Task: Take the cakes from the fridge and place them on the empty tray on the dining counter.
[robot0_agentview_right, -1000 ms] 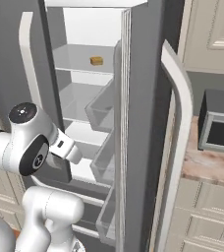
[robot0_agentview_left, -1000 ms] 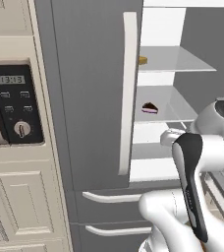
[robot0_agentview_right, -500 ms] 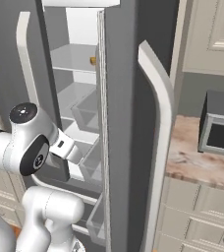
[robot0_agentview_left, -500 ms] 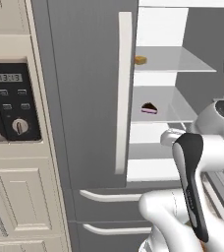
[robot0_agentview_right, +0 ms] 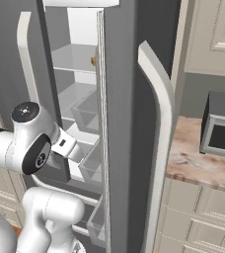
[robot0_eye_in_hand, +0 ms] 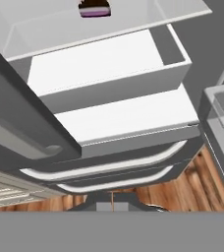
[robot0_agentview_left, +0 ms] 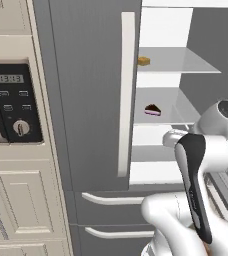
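While the fridge (robot0_agentview_left: 86,90) stands with its right door swung open, I'm at the reach-in step, nothing picked yet. My gripper (robot0_eye_in_hand: 112,204) has its jaws pinched fully together with nothing between them, pointing low at the drawer fronts. In the left base view the tan square cake (robot0_agentview_left: 144,61) sits on the upper glass shelf at about 1 o'clock, near the shelf's left front edge; the chocolate wedge (robot0_agentview_left: 152,110) sits one shelf lower, closer to centre. In the hand view that wedge (robot0_eye_in_hand: 94,9) is at 12 o'clock, cut by the frame edge, well apart from my fingertips. Tray and dining counter I can't place from here. Next move, as I judge it: part the jaws, lift and tilt the hand up toward the wedge's shelf, go in clear of the shelf lip and the open door
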